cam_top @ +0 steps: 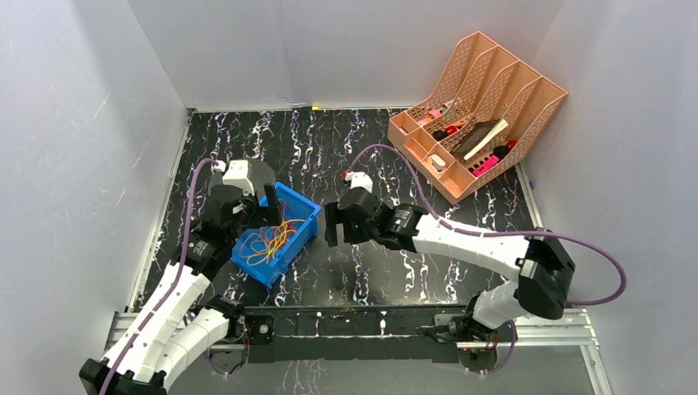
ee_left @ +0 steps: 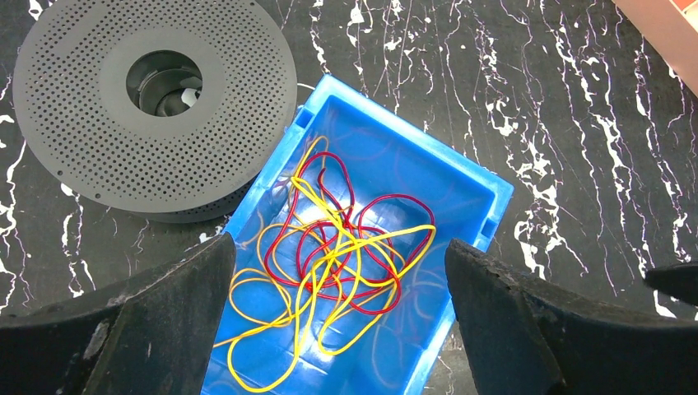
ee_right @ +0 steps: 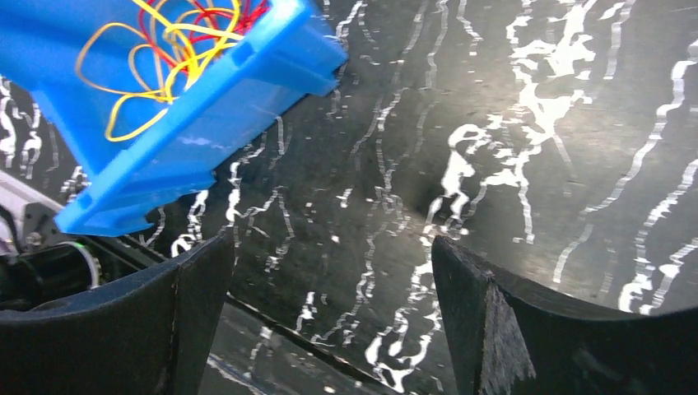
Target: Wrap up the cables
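left gripper (ee_left: 337,259) has its fingers spread wide with nothing in them, hanging right over the blue bin (ee_left: 461,177). the cables (ee_left: 329,218), a loose yellow and red tangle, lie on the bin floor, framed between those fingers in the left wrist view. right gripper (ee_right: 329,247) is also wide open and empty over the black marbled table (ee_right: 510,123), bin at its 10 o'clock. grey perforated spool (ee_left: 239,90) sits just beside the bin at 10 o'clock. pink file organizer (cam_top: 494,90) is at the table's 1 o'clock corner.
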